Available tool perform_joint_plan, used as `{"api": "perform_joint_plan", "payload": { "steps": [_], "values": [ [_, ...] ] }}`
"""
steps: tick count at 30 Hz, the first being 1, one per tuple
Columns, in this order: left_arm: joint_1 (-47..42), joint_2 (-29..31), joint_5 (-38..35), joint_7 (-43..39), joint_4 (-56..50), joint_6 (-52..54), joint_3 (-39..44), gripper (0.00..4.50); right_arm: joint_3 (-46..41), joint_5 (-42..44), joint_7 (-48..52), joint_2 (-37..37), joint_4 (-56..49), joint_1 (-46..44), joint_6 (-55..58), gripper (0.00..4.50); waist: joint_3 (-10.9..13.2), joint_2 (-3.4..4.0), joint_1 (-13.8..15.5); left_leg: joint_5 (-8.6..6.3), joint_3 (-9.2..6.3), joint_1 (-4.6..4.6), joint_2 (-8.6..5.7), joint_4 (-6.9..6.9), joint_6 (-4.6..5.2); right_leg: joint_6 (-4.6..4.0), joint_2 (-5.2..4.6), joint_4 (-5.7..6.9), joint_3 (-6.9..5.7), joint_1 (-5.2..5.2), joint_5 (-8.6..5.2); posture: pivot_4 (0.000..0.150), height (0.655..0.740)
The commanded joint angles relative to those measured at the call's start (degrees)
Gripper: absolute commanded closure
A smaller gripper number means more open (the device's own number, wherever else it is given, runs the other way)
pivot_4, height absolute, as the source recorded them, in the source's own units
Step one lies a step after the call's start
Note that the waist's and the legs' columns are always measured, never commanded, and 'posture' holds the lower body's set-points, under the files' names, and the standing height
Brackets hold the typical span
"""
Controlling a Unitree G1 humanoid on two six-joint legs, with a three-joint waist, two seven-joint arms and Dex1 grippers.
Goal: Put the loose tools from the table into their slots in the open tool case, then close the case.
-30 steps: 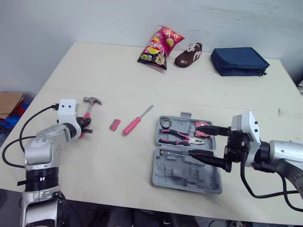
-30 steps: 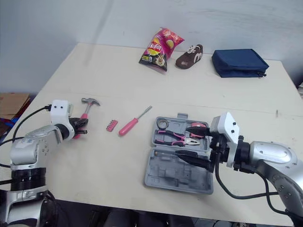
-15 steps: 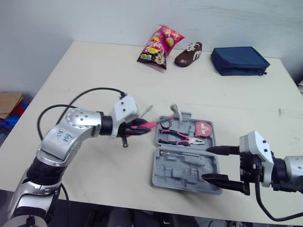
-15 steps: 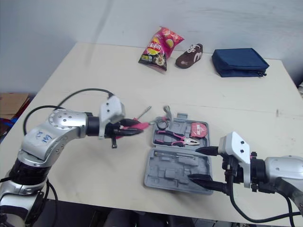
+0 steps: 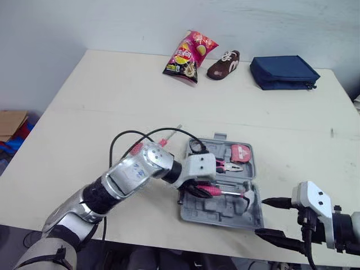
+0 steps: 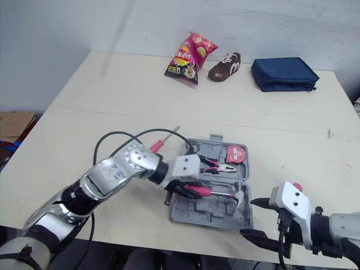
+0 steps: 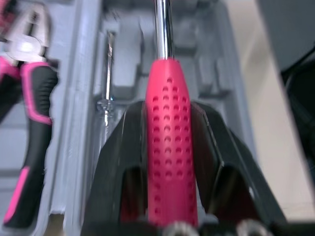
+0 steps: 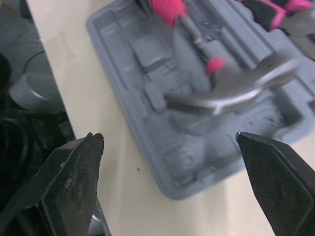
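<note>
The grey tool case (image 5: 194, 209) lies open near the table's front edge. Pink-handled pliers (image 5: 226, 166) and a red tape measure (image 5: 241, 153) sit in its far half. My left gripper (image 5: 197, 188) reaches across and is shut on the pink handle of the hammer (image 5: 216, 191). The hammer's steel head (image 8: 236, 93) is low over the near half's moulded slots. In the left wrist view the handle (image 7: 170, 147) runs between my two fingers. A pink screwdriver (image 6: 158, 144) lies on the table behind my left arm. My right gripper (image 5: 261, 215) stands open off the case's front right corner.
At the table's far edge lie a red chips bag (image 5: 188, 50), a brown shoe (image 5: 224, 63) and a navy pouch (image 5: 283, 72). The case sits close to the table's front edge (image 5: 169, 247). My left arm's cable (image 5: 126, 138) loops over the table left of the case.
My left gripper carried the hammer from the table's left side to low over the case's near half. My right gripper drew back from above the case to the front right.
</note>
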Motion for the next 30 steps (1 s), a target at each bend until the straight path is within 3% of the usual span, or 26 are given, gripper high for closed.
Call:
{"api": "perform_joint_plan", "payload": {
  "steps": [1,12,14,19,22,25,30],
  "values": [
    [-1.0,-2.23,2.96,0.85,0.46,-0.43,-2.61,3.94,-1.87,0.15,-0.61,1.4,0.15,0.26,0.55,0.0,0.0,0.0,-0.03,0.0,0.0,-0.01,0.0,0.02,0.01,0.0,-0.01,0.0,0.0,0.0,0.0,0.15,0.74],
    [-1.02,-7.42,6.98,3.07,3.54,1.97,-4.39,3.94,-2.2,-0.55,-2.42,4.66,-1.44,2.21,0.65,0.0,-0.04,0.07,0.09,-0.01,-0.03,0.05,0.0,0.02,0.04,0.0,-0.05,0.01,-0.02,0.08,-0.01,0.15,0.74],
    [-1.11,-7.35,5.83,1.77,2.42,2.2,-3.23,2.89,-2.16,-0.49,-2.69,4.76,-1.31,1.88,0.81,0.0,-0.04,0.07,0.08,-0.01,-0.03,0.04,-0.02,0.04,0.07,0.01,-0.06,0.01,-0.02,0.09,0.0,0.15,0.74],
    [-0.71,-4.28,2.39,-2.85,-2.08,-0.44,1.69,0.79,-3.29,1.98,-3.28,5.02,-2.33,1.11,2.03,0.0,-0.03,0.08,-0.02,-0.01,-0.04,0.02,-0.01,-0.05,0.05,-0.01,-0.04,0.01,-0.03,0.03,-0.01,0.15,0.74],
    [3.77,-6.86,-0.4,-1.42,0.28,-8.55,8.68,0.79,-4.35,3.12,-3.4,5.08,-2.79,0.91,2.28,0.0,-0.05,0.14,0.03,0.02,-0.04,0.05,0.01,-0.06,0.01,-0.02,-0.04,0.07,-0.03,0.04,-0.02,0.15,0.74],
    [7.32,-9.32,-0.83,-1.93,6.17,-15.14,10.86,1.74,-4.45,3.04,-4.11,5.46,-2.17,0.13,1.84,0.0,-0.06,0.14,0.08,0.01,-0.05,0.06,-0.01,0.04,0.03,-0.01,-0.07,0.11,-0.03,0.08,-0.01,0.15,0.74],
    [8.67,-12.62,-0.32,-1.93,10.5,-17.33,10.5,4.14,-3.37,1.72,-5.33,6.27,-1.43,-0.92,1.02,0.0,-0.05,0.13,0.07,0.0,-0.05,0.02,-0.03,0.07,0.06,0.01,-0.05,0.09,-0.04,0.05,0.0,0.15,0.74]
  ]
}}
